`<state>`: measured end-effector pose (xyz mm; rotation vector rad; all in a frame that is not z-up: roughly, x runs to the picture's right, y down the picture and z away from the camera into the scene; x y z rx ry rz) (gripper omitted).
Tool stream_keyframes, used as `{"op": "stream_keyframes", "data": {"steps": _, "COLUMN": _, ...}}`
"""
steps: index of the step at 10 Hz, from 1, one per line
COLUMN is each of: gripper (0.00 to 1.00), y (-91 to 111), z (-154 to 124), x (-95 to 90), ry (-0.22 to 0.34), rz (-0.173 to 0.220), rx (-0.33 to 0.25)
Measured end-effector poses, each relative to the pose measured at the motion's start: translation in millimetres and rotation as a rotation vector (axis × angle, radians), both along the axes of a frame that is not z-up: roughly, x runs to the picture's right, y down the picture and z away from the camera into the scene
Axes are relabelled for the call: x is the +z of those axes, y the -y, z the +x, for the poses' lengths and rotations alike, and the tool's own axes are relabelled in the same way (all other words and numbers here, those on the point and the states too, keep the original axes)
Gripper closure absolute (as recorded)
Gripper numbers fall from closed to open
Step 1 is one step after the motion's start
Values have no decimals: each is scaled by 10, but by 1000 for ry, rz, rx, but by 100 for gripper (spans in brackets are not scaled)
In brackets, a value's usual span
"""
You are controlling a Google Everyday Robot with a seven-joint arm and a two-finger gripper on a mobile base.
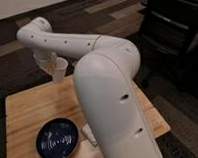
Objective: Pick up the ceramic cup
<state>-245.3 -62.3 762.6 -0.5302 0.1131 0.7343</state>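
Note:
The ceramic cup [60,69] is small, plain and white. It hangs just above the far edge of the wooden table [29,109], seen against the dark floor. My gripper [51,65] is at the end of the white arm that reaches over the table to the far left. It is shut on the cup, with the fingers [45,60] on the cup's left side. The cup stands roughly upright with a slight tilt.
A dark blue patterned bowl [57,140] sits on the table near the front left. A small white object [88,132] lies beside the arm's large link. A black office chair [174,24] stands at the right, off the table. Dark carpet surrounds the table.

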Motion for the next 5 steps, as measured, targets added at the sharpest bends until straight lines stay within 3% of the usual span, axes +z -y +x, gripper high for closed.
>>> {"op": "stream_keyframes", "data": {"steps": 5, "gripper": 100, "y": -9, "z": -9, "x": -5, "ry": 3, "rz": -3, "rx": 1}}
